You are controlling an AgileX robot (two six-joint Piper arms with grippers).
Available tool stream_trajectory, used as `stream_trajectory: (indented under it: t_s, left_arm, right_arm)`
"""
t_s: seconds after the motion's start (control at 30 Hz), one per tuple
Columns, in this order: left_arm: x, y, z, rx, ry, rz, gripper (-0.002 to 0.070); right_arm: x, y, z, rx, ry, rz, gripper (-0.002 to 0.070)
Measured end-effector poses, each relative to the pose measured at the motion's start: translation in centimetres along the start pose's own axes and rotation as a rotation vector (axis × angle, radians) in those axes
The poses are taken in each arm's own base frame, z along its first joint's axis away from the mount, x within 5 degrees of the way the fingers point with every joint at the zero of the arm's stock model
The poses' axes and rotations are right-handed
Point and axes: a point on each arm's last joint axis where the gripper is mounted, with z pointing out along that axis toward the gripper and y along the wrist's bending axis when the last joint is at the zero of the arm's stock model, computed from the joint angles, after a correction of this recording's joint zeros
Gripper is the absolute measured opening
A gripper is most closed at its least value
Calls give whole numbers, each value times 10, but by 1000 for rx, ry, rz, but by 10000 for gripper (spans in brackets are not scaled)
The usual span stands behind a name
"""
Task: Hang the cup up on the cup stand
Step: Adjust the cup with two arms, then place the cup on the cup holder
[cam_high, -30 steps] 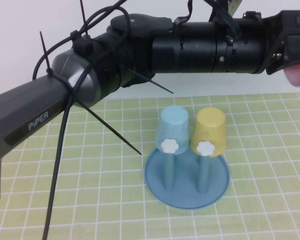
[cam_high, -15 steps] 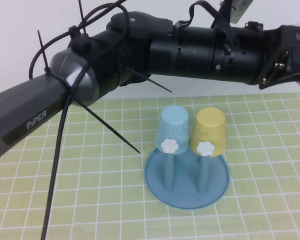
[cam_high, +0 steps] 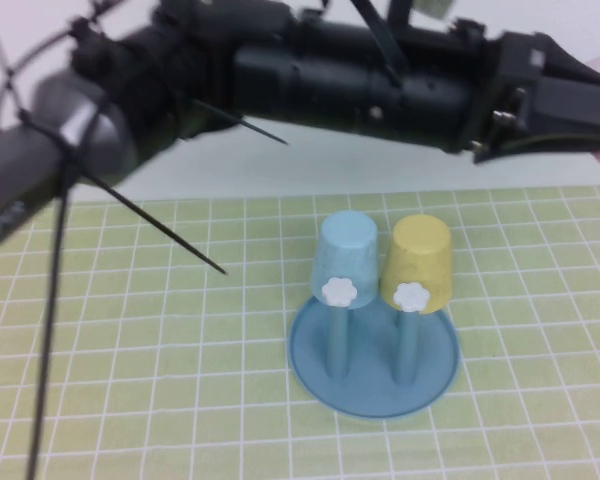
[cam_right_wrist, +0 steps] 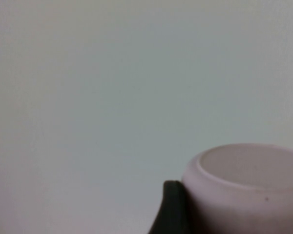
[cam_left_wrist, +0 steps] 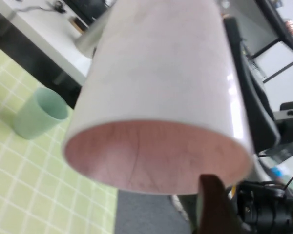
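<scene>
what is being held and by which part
The pink cup, seemingly by the right hand, gripped on its side wall near the base. The left hand reaches across above the cup stand to the cup; whether it also holds cannot be told.

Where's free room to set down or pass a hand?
Bare mat left, right and front of the stand. Crowded: blue cup and yellow cup on its pegs; left arm overhead behind, left pincer far right by the cup the right pincer holds.

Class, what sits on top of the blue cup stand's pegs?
A light blue cup and a yellow cup sit upside down there; the pegs inside them are covered. Two white knobs show bare. The left tool, raised far right, and right tool meet at the pink cup.
</scene>
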Motion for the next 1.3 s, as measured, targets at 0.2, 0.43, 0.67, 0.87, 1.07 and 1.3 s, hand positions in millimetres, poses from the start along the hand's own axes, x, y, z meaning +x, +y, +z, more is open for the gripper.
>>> stream_trajectory:
  t_s: [0.2, 0.43, 0.67, 0.87, 1.07, 1.3]
  left_arm:
    - [-7, -9, -33, -75, 12, 77, 6]
    - [-1, -26, -66, -383, 146, 265, 0]
    - [1, -54, -100, -746, 210, 426, 0]
    - [11, -78, -130, -1003, 247, 486, 0]
    - [37, -82, -149, -1160, 198, 515, 0]
    - [86, -55, -154, -1206, 38, 460, 0]
  right_arm:
    - [1, 0, 0, 0, 11, -54, 571]
    - [12, -4, -1, 23, 139, -251, 570]
    - [31, -18, -3, 30, 355, -503, 570]
    - [45, -30, 15, -30, 546, -654, 570]
    - [54, -35, 41, -101, 643, -721, 570]
    - [75, -39, 65, -162, 701, -751, 569]
